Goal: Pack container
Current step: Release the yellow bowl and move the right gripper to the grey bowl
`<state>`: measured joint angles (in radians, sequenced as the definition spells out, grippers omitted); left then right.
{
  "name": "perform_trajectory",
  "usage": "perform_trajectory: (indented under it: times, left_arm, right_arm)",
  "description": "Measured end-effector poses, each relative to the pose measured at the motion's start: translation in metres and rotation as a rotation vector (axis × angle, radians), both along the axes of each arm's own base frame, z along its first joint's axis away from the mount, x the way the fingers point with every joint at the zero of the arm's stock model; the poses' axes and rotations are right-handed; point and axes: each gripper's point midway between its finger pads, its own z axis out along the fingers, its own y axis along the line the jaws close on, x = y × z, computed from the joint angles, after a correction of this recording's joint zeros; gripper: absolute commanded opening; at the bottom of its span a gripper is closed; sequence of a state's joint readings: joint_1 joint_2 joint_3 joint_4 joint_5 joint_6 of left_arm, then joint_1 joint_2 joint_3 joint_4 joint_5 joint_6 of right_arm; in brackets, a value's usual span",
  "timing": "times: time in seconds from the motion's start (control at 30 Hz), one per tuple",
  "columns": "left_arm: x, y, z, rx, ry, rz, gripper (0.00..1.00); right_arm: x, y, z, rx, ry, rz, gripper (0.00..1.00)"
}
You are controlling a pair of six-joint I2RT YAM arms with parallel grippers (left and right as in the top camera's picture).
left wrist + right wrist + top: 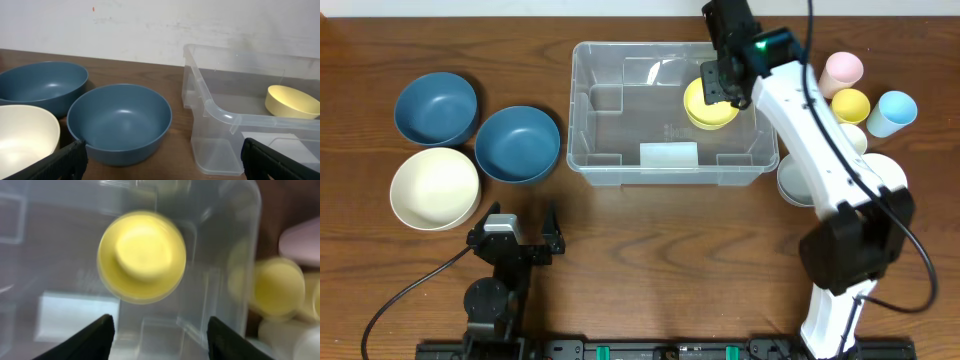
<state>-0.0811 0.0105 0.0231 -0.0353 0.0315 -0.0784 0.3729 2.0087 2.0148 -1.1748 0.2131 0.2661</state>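
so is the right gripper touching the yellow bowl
Apart. The right wrist view shows the right gripper open, with a clear gap to the yellow bowl.

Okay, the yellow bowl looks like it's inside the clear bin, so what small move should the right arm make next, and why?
Probably lift the right gripper straight up, clear of the container. Its jaws stand open, the yellow bowl lies apart from them inside the container, and the blue cup waits outside.
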Motion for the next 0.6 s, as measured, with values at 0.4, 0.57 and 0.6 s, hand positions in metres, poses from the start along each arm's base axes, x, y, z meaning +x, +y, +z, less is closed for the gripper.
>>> perform_trajectory:
  times: [0.4,0.57,0.6]
  left_arm:
    - [0.000,0.000,0.000,0.000,0.000,0.000,0.98]
    - [0.000,0.000,0.000,0.000,0.001,0.000,0.98]
    - [0.000,0.000,0.000,0.000,0.000,0.000,0.98]
  right_arm:
    - [-0.096,-0.128,0.056,0.089,0.174,-0.513,0.58]
    - [-0.114,-0.168,0.030,0.093,0.249,-0.703,0.57]
    - [-0.117,-0.173,0.020,0.094,0.265,-0.733,0.57]
